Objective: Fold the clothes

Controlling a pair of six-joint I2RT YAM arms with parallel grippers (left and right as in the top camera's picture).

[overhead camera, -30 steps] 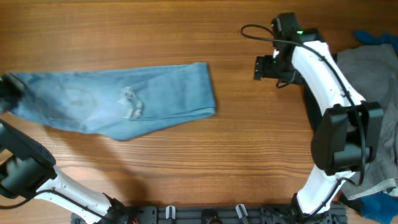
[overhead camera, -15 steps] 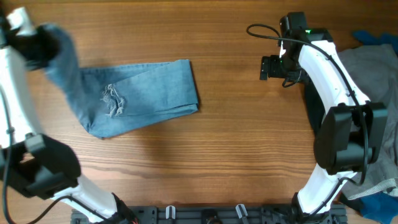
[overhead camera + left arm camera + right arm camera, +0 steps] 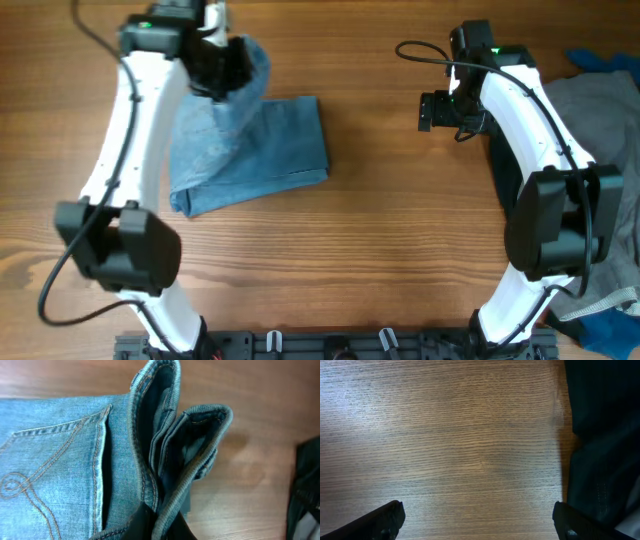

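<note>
The light blue denim jeans lie partly folded left of the table's middle. One end is lifted and carried over the rest. My left gripper is shut on that raised end at the back. In the left wrist view the bunched waistband rises from between my black fingers, with a stitched back pocket to the left. My right gripper hovers open over bare wood to the right of the jeans. Its two fingertips stand wide apart with nothing between them.
A grey garment lies at the right edge, with bright blue fabric behind it and more at the lower right corner. Black fabric fills the right side of the right wrist view. The arm bases stand along the front edge.
My left arm has swung from the far left to the back middle, pulling the held end of the jeans up and over the rest. The right arm barely moved.
</note>
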